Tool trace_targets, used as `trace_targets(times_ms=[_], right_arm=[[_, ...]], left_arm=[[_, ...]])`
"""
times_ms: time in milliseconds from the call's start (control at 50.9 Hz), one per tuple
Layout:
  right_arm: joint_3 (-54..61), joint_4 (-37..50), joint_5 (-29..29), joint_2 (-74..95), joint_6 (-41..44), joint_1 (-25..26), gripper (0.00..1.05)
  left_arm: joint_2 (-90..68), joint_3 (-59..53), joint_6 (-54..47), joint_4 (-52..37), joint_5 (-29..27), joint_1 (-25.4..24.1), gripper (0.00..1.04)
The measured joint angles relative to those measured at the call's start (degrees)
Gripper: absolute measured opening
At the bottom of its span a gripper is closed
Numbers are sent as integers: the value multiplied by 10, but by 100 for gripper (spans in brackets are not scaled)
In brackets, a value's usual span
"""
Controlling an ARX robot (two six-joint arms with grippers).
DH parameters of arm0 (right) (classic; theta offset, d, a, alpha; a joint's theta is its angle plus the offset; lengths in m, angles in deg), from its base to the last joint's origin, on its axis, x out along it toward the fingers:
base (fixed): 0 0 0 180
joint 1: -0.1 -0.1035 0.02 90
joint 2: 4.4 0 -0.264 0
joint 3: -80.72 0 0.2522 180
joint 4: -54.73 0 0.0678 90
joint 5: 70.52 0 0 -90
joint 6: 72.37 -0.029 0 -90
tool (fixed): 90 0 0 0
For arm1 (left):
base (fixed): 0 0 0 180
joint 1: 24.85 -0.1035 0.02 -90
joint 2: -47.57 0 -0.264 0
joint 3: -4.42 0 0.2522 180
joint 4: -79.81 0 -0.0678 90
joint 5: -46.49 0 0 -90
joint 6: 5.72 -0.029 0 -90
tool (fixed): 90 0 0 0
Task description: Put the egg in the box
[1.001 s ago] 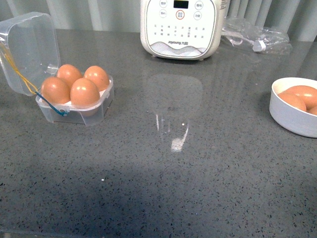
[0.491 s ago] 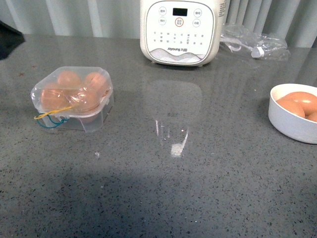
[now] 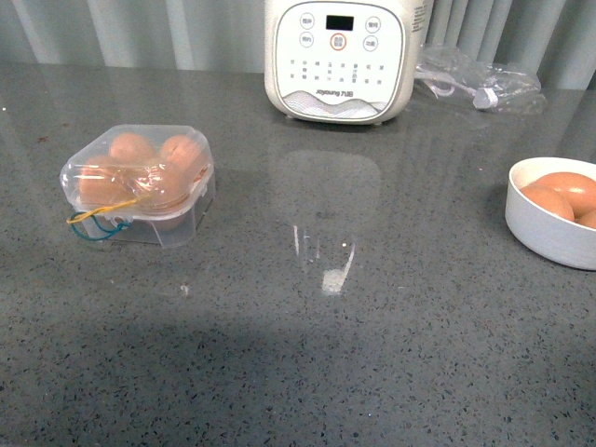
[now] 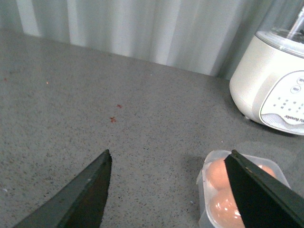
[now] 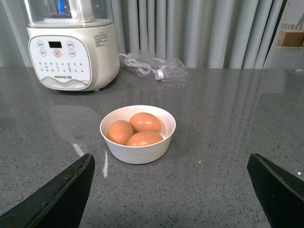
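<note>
Behind the closed box (image 3: 140, 184), the cooker (image 3: 339, 58) reads "Joyoung"; both jaws wide, empty.

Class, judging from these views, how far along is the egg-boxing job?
Done, it seems: the box lies shut with brown eggs inside, bands loose at its front. In hand: nothing; the left hand and right hand are open and empty. Left: three eggs remain in the bowl, but the box looks full.

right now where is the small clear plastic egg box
In the front view the small clear plastic egg box sits on the left of the grey counter, lid shut over brown eggs, left of and nearer than the white appliance.
</note>
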Motion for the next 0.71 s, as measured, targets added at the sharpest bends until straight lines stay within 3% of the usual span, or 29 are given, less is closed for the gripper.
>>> trace_targets(times_ms=[59,118,255,707], right_arm=[[0,0,0,0,0,0,97],[0,0,0,0,0,0,97],[0,0,0,0,0,0,97],[0,0,0,0,0,0,97]], left_arm=[[22,-24,-14,0,-3,5,44],[47,-49,-21,1,-41,29,30],[95,-83,-26,13,-42,42,5],[252,-150,-30,104,-43,42,4]])
